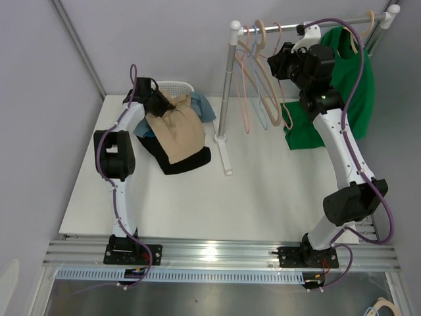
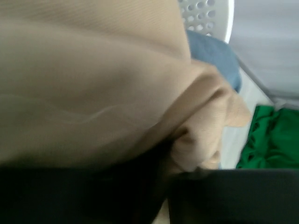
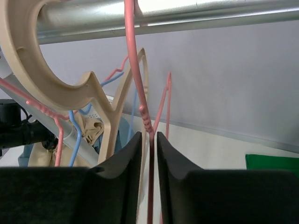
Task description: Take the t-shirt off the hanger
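A green t-shirt [image 1: 355, 85] hangs from a beige hanger [image 1: 358, 36] at the right end of the rail [image 1: 309, 26]; its lower part also shows in the wrist views [image 2: 275, 135] [image 3: 273, 163]. Left of it, up at the rail, my right gripper [image 1: 279, 64] [image 3: 149, 137] has its jaws a sliver apart around a bare pink hanger [image 3: 140, 93], with slim gaps on both sides of the wire. My left gripper [image 1: 156, 104] [image 2: 170, 175] is at the basket, fingers slightly parted, on a beige t-shirt [image 1: 176, 128] [image 2: 93, 84] that lies on the clothes pile.
Several empty pink, blue and beige hangers [image 1: 263, 92] hang on the rail between post [image 1: 225, 85] and right gripper. A white basket [image 1: 174, 87] stands at the back left, with blue cloth [image 1: 205, 105] and a black garment [image 1: 184, 163] under the beige t-shirt.
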Motion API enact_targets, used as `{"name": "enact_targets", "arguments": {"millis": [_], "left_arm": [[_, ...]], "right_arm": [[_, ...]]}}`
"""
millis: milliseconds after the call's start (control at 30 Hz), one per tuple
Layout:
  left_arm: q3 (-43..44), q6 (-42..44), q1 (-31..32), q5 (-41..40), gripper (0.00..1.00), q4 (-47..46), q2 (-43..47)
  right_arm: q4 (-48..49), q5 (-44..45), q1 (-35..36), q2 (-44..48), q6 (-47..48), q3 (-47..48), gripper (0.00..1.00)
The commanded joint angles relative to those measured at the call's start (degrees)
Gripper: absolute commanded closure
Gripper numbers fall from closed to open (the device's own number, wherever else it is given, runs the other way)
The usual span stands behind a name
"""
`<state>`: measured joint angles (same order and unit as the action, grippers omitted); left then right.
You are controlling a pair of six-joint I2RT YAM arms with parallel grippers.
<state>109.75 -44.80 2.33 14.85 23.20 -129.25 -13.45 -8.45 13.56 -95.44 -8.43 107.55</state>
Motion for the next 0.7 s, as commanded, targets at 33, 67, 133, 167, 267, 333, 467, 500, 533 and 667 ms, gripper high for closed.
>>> {"name": "enact_targets", "arguments": {"millis": [33,67,133,167,267,333,467,500,533,667], "left_arm": [[2.2,0.7,-2.2,-3.2,0.48,10.0,1.9],[2.1,0.8,-2.2,-4.7,0.19,10.5,2.7],[1.7,2.1,-2.2,-6.4,0.00,11.1,6.3],[1.5,2.4,-2.2,-7.1,0.00,11.2,7.6],[1.5,4.1,-2.2,-10.8,0.01,12.0,13.4],[2.0,5.0,-2.2,-13.5,0.01,14.0,18.3],[-0.1,8.9,0.7,-21.3,0.01,14.8,27.0],[-0.5,9.3,1.3,-22.8,0.01,14.7,28.5],[-2.4,9.5,2.1,-23.1,0.00,14.7,29.8],[-4.9,10.1,3.6,-22.8,0.01,15.7,36.6]], "right_arm": [[-0.6,0.8,0.4,1.7,1.0,-0.1,0.68],[-0.7,1.0,0.4,1.8,1.2,0.2,0.66],[-1.5,2.0,0.3,1.9,1.7,0.8,0.63],[-2.0,2.5,0.4,2.0,2.2,1.9,0.62],[-5.3,4.3,0.3,2.9,3.8,5.5,0.59],[-10.2,6.2,0.1,3.5,4.5,7.9,0.59],[-17.0,11.9,-1.4,6.0,5.8,11.5,0.57],[-18.2,12.4,-3.3,7.4,5.4,11.3,0.52],[-18.5,12.1,-4.6,8.1,5.3,10.9,0.51],[-17.9,13.4,-11.7,9.7,5.6,9.9,0.13]]}}
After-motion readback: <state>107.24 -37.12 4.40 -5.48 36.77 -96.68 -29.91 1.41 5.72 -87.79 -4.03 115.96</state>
